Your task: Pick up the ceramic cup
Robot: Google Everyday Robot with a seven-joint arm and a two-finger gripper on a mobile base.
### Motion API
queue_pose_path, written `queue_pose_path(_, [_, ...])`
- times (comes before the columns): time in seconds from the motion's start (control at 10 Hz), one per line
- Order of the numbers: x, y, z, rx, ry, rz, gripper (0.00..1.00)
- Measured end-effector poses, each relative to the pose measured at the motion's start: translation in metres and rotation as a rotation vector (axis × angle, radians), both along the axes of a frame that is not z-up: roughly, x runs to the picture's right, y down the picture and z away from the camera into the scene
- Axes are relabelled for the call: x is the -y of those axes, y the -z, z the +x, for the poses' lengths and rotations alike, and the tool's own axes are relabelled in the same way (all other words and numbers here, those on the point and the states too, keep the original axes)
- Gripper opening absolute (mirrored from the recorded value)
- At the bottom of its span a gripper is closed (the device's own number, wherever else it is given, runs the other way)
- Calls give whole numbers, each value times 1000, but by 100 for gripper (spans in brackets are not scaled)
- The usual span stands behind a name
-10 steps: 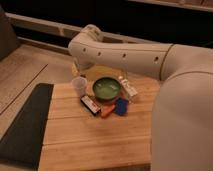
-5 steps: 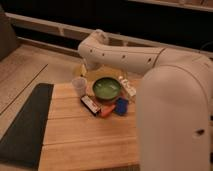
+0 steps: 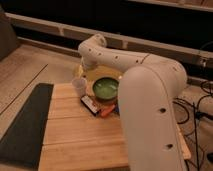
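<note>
**Wooden table (image 3: 75, 135) — gripper (image 3: 85, 74) above cup (image 3: 79, 86)**

The gripper hangs just over the cup, at its 12 o'clock; whether it is open or closed cannot be told. The cup stands upright at the green bowl's (image 3: 106, 89) 9 o'clock, just beside it — a dark box (image 3: 91, 104) lies at the cup's 5 o'clock.

Warm, dim light falls on the tabletop (image 3: 75, 135); the background is dark. The pincer (image 3: 84, 73) hangs in shadow over the tabletop's far edge.

The arm (image 3: 145, 95) arches over, its pincer (image 3: 83, 73) pointing down at left.
</note>
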State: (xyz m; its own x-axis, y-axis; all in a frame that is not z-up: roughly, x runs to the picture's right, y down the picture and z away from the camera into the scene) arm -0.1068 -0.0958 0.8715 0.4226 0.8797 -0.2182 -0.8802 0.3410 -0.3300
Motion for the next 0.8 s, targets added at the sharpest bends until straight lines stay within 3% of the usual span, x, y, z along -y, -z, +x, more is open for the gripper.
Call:
queue_pose_path(0.4, [-25, -13, -3, 18, -9, -101, 65])
queue_pose_path(0.8, [-43, -30, -4, 35, 39, -200, 65])
